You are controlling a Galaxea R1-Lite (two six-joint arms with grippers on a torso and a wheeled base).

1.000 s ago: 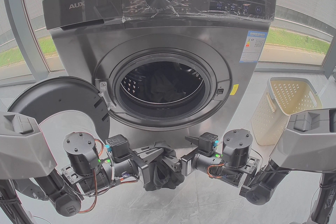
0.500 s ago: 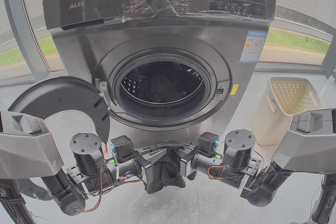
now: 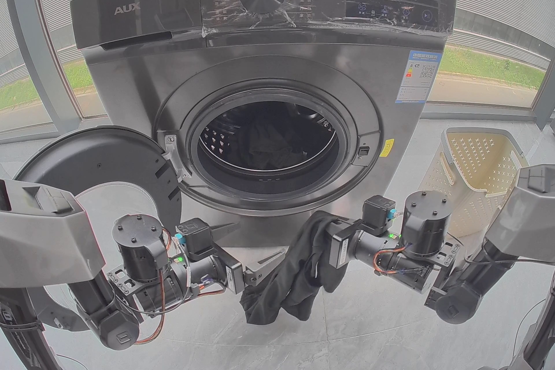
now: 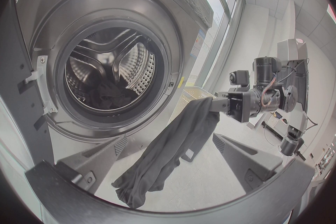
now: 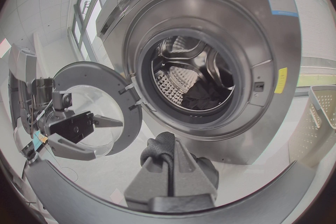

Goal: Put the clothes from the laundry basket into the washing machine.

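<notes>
Garment: a black garment point(image 3: 295, 273) hangs in front of the washing machine point(image 3: 260, 65), below the round opening. It is pinched at its top end and droops down and to the left, close above the floor point(image 3: 370, 325). I cannot tell whether its hem touches the tiles.
Right tool: the right tool point(image 5: 169, 153) is closed tight on the bunched top of the garment, low and just right of the opening's centre.
Left tool: the left tool point(image 3: 261, 241) is spread wide and grips nothing. It sits low on the left, pointing right, with the hanging cloth just beside its nearer finger.
Drum: the drum point(image 3: 266, 140) holds a dark heap of clothes point(image 5: 206, 95) at its bottom.
Door: the round door point(image 3: 98, 169) is swung fully open to the left, hinged at the opening's left rim.
Basket: a cream perforated laundry basket point(image 3: 480, 169) stands on the floor, right of the machine, beyond the right arm.
Surroundings: grey tiled floor and tall windows behind the machine.
</notes>
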